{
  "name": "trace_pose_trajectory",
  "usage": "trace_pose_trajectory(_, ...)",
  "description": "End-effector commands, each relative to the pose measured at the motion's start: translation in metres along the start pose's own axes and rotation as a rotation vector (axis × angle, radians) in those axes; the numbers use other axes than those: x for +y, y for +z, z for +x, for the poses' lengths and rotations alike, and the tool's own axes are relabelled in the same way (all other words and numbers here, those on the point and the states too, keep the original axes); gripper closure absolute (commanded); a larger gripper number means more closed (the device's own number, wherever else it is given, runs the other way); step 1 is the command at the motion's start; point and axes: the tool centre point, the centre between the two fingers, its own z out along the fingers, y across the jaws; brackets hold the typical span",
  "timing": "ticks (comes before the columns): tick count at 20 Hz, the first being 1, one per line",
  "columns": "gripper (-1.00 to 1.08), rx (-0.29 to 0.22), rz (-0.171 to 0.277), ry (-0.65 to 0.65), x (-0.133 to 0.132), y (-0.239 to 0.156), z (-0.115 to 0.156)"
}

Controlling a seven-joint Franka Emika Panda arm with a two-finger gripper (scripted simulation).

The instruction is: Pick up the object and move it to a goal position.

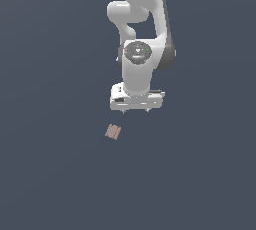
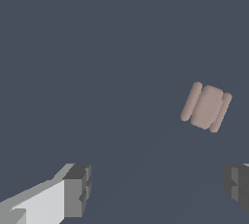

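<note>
jaws spread wide, nothing held, hovering near object (image 1: 113, 132) on table (image 1: 50, 174). risk: off-centre descent, pad clips obj & knocks it away.

One Franka Panda arm (image 1: 142, 34), white, single in the exterior view. One gripper (image 1: 136, 110) at its end, with two fingers (image 2: 78, 189), both seen in the wrist view, set wide apart. One pinkish-brown ribbed block (image 1: 113, 132), the sole loose item on the surface; also shown once in the wrist view (image 2: 206, 107), with three raised ribs countable across its top. One plain dark grey-blue surface (image 1: 50, 174) beneath.
</note>
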Motion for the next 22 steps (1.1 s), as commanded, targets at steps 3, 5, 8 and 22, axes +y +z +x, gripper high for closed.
trace_pose_trajectory(3, -0.92, 0.002, 0.0, 0.002, 0.002, -0.002, 0.001)
trace_pose_trajectory(5, -0.92, 0.009, 0.001, 0.009, 0.007, -0.008, 0.003)
trace_pose_trajectory(8, -0.92, 0.021, 0.003, 0.022, 0.017, -0.018, 0.006)
trace_pose_trajectory(22, -0.92, 0.034, 0.001, 0.112, 0.04, 0.005, 0.016)
